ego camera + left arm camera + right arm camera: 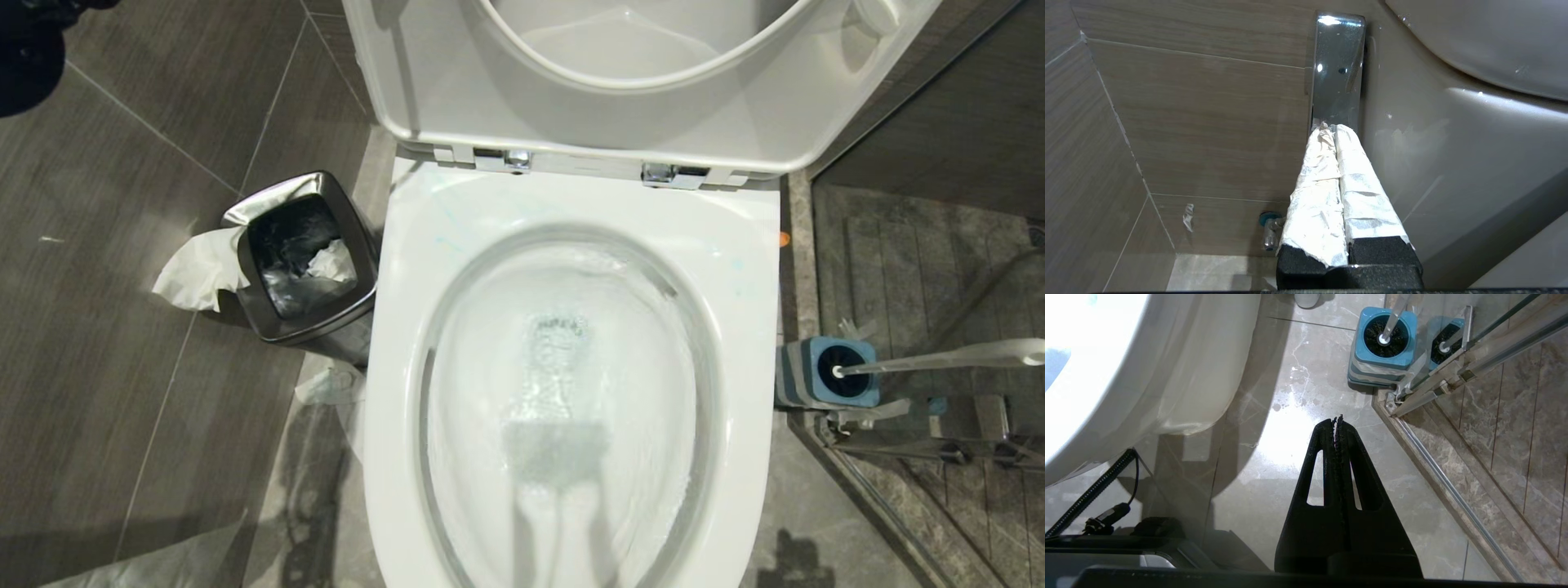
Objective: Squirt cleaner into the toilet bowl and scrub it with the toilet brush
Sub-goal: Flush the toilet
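Paper-wrapped left gripper, clenched empty, tips at chrome flush lever: we press squarely. Glossy white ceramic toilet bowl swirling. Black-bristled, white-handled toilet brush stands in blue holder (right side); right gripper clenched, parked.

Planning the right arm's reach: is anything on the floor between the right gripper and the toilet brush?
Nothing visible. Bare floor lies between the shut right gripper and the toilet brush, which stands in its blue holder beside the shower door frame.
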Tool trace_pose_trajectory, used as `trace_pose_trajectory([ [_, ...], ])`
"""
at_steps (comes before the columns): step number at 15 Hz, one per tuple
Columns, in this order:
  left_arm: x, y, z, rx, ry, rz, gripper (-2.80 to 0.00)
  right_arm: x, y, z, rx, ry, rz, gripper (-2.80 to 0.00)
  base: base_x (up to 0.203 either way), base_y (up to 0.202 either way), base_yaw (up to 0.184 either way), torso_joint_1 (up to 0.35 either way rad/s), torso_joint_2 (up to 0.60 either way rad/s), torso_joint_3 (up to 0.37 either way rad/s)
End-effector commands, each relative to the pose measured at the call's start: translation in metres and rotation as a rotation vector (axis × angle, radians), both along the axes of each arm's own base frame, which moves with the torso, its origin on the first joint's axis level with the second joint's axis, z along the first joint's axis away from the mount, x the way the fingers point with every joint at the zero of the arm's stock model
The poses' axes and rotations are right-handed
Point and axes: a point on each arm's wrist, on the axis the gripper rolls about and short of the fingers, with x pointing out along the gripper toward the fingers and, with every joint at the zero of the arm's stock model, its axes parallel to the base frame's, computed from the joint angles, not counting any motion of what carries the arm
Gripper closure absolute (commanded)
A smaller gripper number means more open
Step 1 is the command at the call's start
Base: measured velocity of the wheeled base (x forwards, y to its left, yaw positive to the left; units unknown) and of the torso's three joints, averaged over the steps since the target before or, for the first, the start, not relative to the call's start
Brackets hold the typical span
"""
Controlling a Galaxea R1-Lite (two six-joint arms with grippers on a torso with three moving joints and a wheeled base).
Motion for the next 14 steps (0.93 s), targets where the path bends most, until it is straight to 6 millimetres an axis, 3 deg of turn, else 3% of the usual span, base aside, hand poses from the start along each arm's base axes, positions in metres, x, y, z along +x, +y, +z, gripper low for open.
trace_pose_trajectory([
  [1,-0.015,0.009,0.014,-0.031,-0.07,0.004,0.0,0.0,0.0,0.0,0.0,0.0,-0.001,0.0,0.0,0.0,0.0,0.0,0.0,0.0],
  [14,-0.06,0.047,0.047,-0.074,-0.189,0.063,0.0,0.0,0.0,0.0,0.0,0.0,-0.001,0.0,0.0,0.0,0.0,0.0,0.0,0.0],
])
